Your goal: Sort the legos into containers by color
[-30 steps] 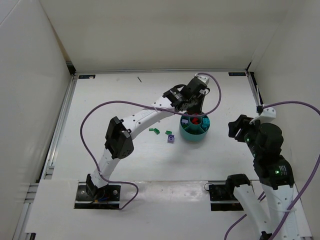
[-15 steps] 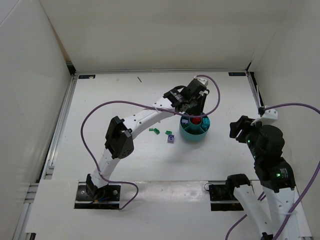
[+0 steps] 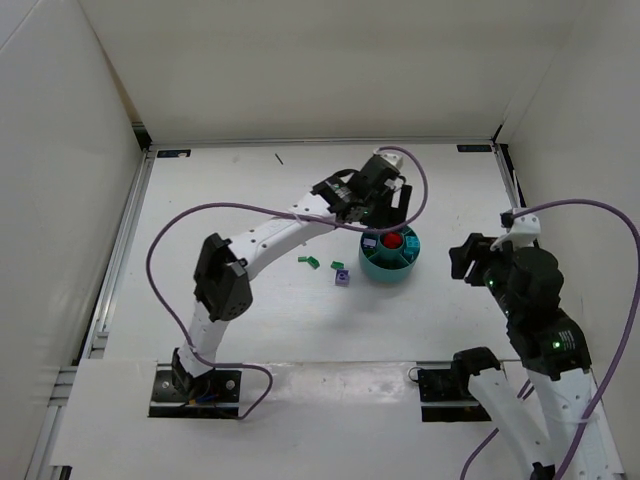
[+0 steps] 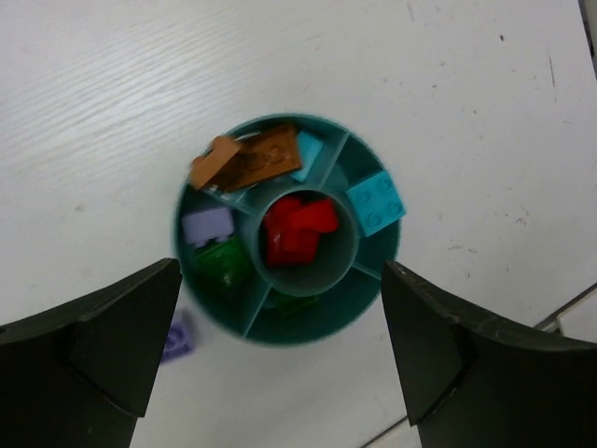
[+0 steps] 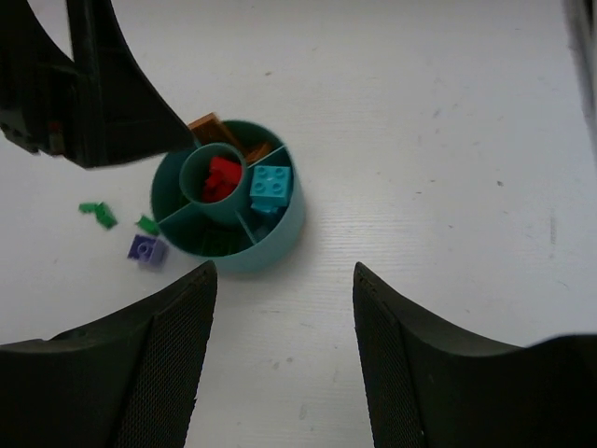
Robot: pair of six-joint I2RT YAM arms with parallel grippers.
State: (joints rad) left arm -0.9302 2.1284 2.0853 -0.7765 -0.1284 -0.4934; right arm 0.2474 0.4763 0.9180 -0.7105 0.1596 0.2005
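Note:
The teal bowl [image 4: 317,329] sits right under my left gripper [image 4: 280,271], which hangs open and empty above it. Its centre cup holds red legos [image 4: 297,229]. The wedges hold brown [image 4: 247,161], blue [image 4: 376,203], purple [image 4: 207,226] and green [image 4: 222,264] bricks. Loose on the table left of the bowl [image 3: 390,268] lie a purple brick [image 3: 342,278] and three green ones [image 3: 309,262] [image 3: 338,266]. My right gripper [image 5: 283,271] is open and empty, raised to the right of the bowl [image 5: 275,245]. In that view the loose purple brick [image 5: 146,249] and green bricks [image 5: 97,213] show too.
White table with walls at the back and both sides. The left arm [image 3: 270,232] stretches across the middle of the table to the bowl, its purple cable [image 3: 165,250] looping to the left. The right arm's base [image 3: 450,382] stands at the near edge.
My left gripper has gone from shut to wide open above the bowl and has moved a little left. The right gripper has drifted slightly left.

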